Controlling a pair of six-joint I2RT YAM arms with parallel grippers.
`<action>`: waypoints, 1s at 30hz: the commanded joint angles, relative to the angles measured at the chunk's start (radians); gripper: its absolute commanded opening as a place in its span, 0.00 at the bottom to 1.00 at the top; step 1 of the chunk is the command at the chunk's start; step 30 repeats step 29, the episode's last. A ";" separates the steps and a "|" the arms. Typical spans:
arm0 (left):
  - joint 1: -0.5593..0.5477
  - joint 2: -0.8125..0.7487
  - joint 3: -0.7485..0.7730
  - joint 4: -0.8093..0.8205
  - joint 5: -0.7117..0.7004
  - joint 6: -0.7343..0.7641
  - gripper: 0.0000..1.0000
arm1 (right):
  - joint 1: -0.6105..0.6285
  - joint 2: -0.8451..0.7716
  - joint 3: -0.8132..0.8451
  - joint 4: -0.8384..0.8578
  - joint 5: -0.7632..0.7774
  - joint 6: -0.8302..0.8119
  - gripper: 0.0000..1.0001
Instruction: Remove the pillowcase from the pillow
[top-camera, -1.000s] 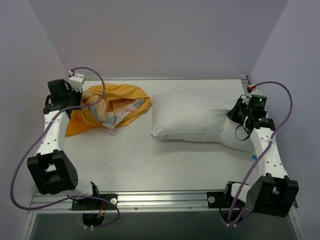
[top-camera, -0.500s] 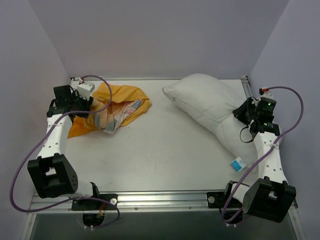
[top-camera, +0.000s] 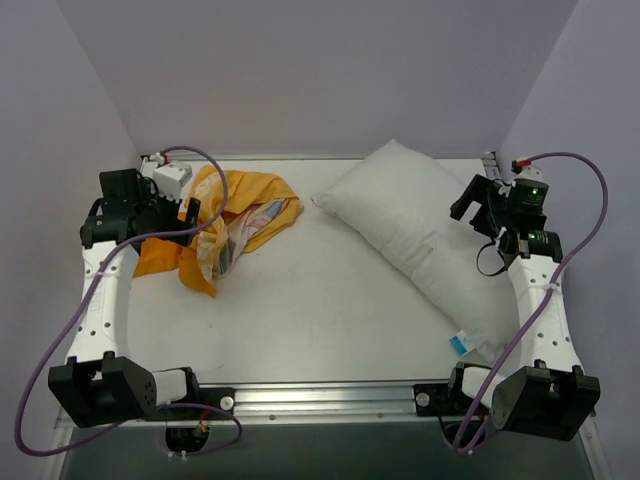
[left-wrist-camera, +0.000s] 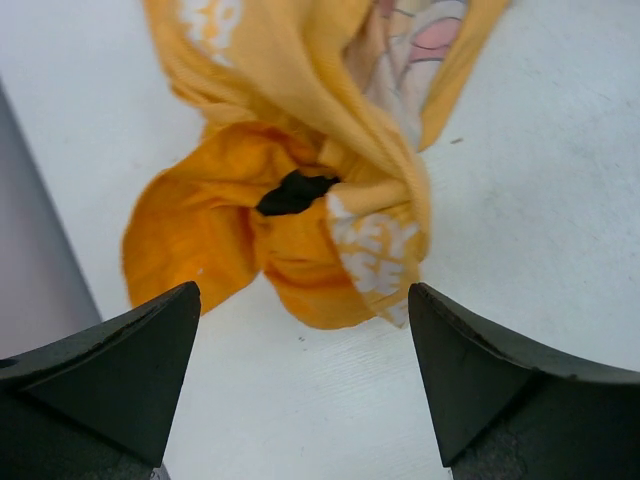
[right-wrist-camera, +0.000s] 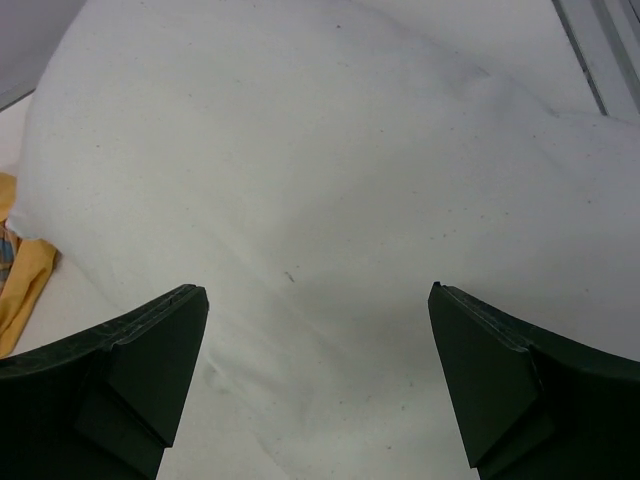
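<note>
The orange-yellow pillowcase lies crumpled at the back left of the table, off the pillow. In the left wrist view the pillowcase lies bunched just beyond my fingers. My left gripper hangs open at its left side, nothing between the jaws. The plump white pillow lies bare and diagonal on the right, its blue-and-white tag at the near end. My right gripper is open just above the pillow's right part; the pillow fills the right wrist view.
A white table with a metal rail along the near edge. Purple-grey walls close in at the back and both sides. Purple cables loop off both arms.
Both grippers opened and let go. The pillowcase dropped beside the left gripper. The pillow settled flat on its diagonal, and the right arm lifted up and back.
</note>
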 joint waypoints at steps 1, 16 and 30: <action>0.088 -0.028 0.034 -0.062 -0.135 -0.098 0.94 | 0.002 0.019 0.028 -0.101 0.078 -0.011 1.00; 0.176 -0.243 -0.397 0.125 -0.455 -0.160 0.94 | 0.002 -0.032 -0.035 -0.088 0.089 -0.027 1.00; 0.178 -0.260 -0.402 0.125 -0.402 -0.138 0.94 | 0.011 -0.105 -0.091 -0.046 0.076 -0.037 1.00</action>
